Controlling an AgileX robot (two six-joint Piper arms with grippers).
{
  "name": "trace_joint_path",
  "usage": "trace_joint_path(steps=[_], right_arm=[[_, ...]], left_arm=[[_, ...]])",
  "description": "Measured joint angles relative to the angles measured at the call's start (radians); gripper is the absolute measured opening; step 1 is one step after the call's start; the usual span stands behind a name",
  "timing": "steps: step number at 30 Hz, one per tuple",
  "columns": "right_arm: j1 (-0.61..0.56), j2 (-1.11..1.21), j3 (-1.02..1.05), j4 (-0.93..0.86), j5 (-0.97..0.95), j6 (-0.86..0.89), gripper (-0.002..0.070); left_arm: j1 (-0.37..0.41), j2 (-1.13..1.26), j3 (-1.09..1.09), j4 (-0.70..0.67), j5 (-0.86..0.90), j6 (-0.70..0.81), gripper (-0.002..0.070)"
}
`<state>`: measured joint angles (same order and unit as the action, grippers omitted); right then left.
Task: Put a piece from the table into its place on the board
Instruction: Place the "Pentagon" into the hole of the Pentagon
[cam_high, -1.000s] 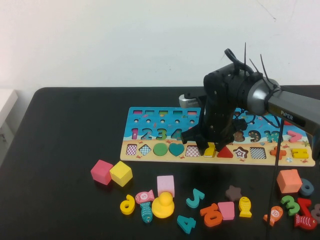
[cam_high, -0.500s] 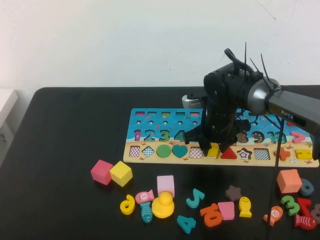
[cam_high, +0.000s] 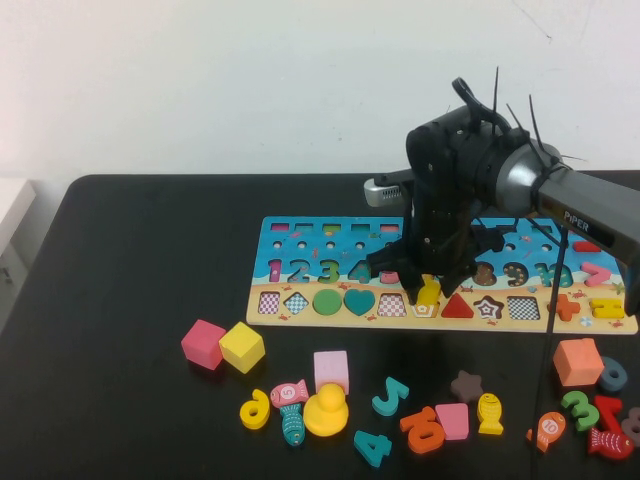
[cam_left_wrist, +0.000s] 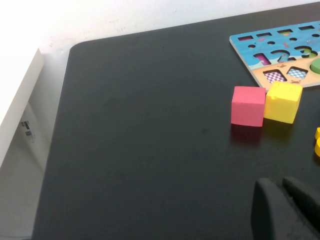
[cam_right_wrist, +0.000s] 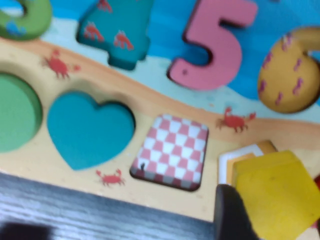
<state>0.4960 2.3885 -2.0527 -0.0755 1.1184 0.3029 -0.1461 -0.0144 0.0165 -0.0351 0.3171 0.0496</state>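
Lifted slightly since a second ago, the right hand (cam_high: 428, 296) grips the yellow piece (cam_high: 429, 291) at mid-frame, just above its place (cam_high: 423, 309) on the board (cam_high: 300, 245).

Near to far: the left hand (cam_left_wrist: 285, 210) idles high at the desk's (cam_high: 120, 300) left, its state unclear.

Square the piece's corners to the hollow, lower flat, release. It hangs tilted; a pentagon has no long axis.

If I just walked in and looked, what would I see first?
First, the big black right gripper hanging over the long wooden puzzle board, holding a small flat yellow wooden pentagon just above its pentagon-shaped hollow. Next, bright loose numbers, fish and blocks scattered on the black table in front of the board. The left gripper waits high over the table's left side.
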Motion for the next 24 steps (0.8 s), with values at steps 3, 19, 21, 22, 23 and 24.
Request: trace_joint_path(steps=[3, 19, 21, 22, 23, 24], right_arm=[[0.0, 0.0, 0.0, -0.002, 0.021, 0.0, 0.0361], [0.0, 0.0, 0.0, -0.004, 0.018, 0.004, 0.0361], [0.0, 0.0, 0.0, -0.004, 0.017, 0.004, 0.0361], [0.0, 0.0, 0.0, -0.004, 0.017, 0.004, 0.0361], [0.0, 0.0, 0.0, -0.004, 0.017, 0.004, 0.0361], [0.0, 0.002, 0.0, -0.004, 0.017, 0.004, 0.0361]], left_arm=[[0.0, 0.0, 0.0, 0.0, 0.0, 0.002, -0.0001], [0.0, 0.0, 0.0, 0.0, 0.0, 0.002, -0.0001], [0.0, 0.0, 0.0, 0.0, 0.0, 0.002, -0.0001], [0.0, 0.0, 0.0, 0.0, 0.0, 0.002, -0.0001], [0.0, 0.0, 0.0, 0.0, 0.0, 0.002, -0.0001], [0.0, 0.0, 0.0, 0.0, 0.0, 0.002, -0.0001]])
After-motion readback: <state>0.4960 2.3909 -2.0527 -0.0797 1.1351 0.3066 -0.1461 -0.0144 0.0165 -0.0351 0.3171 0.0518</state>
